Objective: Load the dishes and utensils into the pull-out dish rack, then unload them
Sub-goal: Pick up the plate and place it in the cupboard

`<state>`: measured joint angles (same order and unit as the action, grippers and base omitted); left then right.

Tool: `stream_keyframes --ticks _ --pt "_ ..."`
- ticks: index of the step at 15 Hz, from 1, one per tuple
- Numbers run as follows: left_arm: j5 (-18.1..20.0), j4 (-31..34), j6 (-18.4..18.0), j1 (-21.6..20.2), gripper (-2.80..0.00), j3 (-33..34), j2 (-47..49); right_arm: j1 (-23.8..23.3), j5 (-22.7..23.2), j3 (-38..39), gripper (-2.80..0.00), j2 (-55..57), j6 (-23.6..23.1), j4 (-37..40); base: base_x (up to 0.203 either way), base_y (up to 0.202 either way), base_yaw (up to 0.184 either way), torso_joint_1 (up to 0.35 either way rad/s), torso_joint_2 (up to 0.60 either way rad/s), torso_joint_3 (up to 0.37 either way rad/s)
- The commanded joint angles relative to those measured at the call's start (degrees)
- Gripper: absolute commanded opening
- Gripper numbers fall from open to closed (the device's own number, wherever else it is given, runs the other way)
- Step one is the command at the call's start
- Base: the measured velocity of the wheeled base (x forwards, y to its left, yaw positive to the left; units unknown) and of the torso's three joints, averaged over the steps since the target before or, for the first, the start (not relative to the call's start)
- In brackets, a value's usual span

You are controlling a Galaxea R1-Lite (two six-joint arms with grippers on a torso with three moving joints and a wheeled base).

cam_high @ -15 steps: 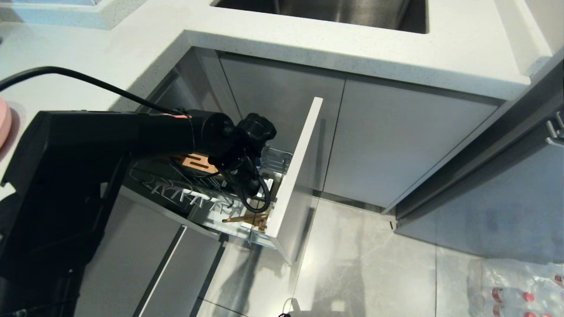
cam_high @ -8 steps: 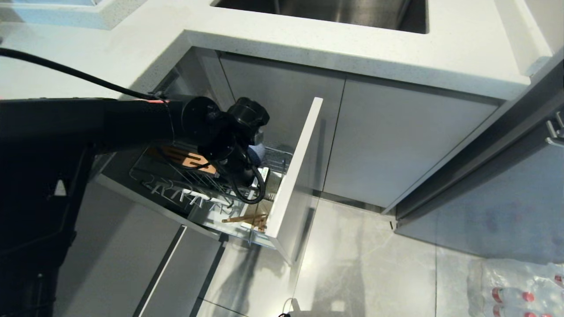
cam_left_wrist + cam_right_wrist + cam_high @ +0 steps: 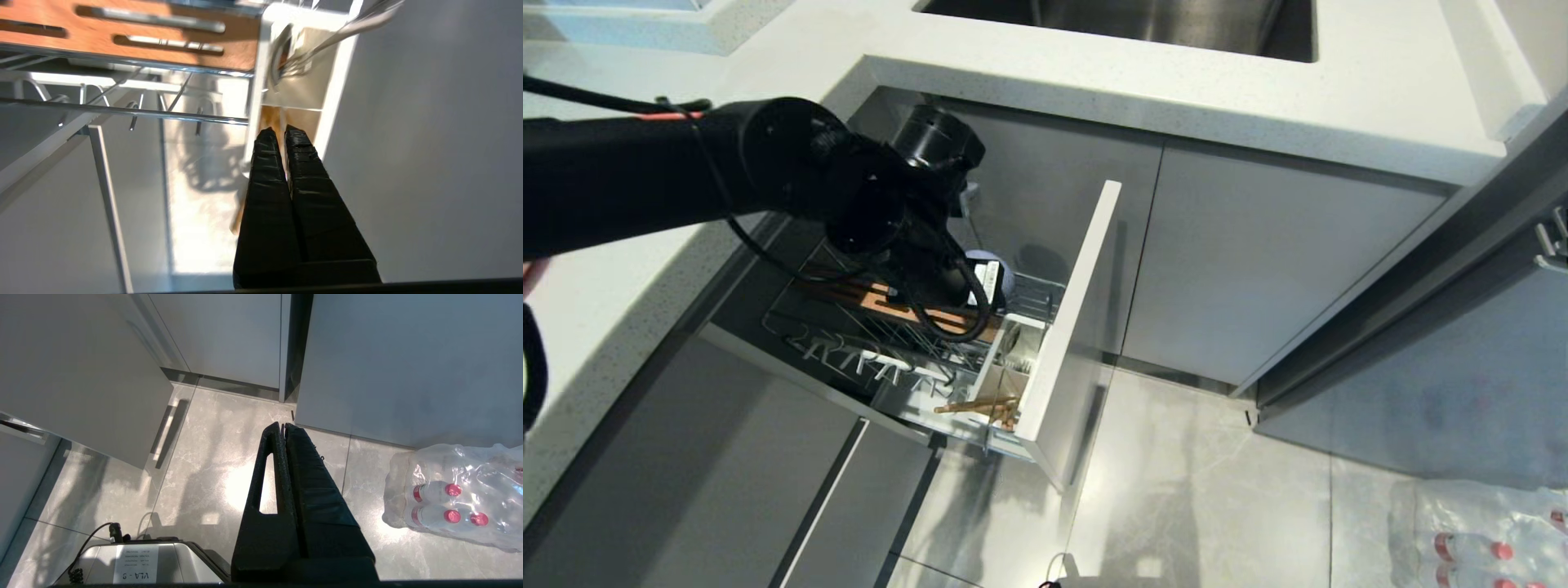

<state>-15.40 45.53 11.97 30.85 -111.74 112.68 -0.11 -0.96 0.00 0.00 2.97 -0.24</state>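
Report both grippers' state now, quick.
Left gripper: closed, holding nothing, above the white cutlery holder.
Right gripper: closed, empty, over the floor.

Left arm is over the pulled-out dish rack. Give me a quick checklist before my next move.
1. Dish rack pulled out: ok.
2. Left gripper shut, nothing seen between its fingers: ok.
3. Chopsticks in the white cutlery holder: ok.
4. Spoon in the holder: cannot tell, only a blurred grey utensil shows.
5. Plate and bowl placement: cannot tell, the arm hides part of the basket.
6. Right gripper shut, hanging over the floor: ok.
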Motion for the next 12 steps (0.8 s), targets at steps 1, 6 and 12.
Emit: stream_keyframes --ticks 1,6,12 --pt "-0.14 0.29 0.88 0.69 -2.80 0.09 -4.55 0.02 0.00 0.00 -2.80 0.00 0.01 -0.02 0.000 0.000 0.000 0.000 0.00 0.000" --pt "-0.17 0.93 4.15 1.22 -2.80 0.12 -15.24 0.00 0.00 0.00 -2.80 0.00 0.01 -0.02 0.000 0.000 0.000 0.000 0.00 0.000" --pt "-2.56 0.66 7.93 -4.40 -2.80 0.13 -29.07 0.02 0.00 0.00 -2.80 0.08 0.01 -0.02 0.000 0.000 0.000 0.000 0.00 0.000"
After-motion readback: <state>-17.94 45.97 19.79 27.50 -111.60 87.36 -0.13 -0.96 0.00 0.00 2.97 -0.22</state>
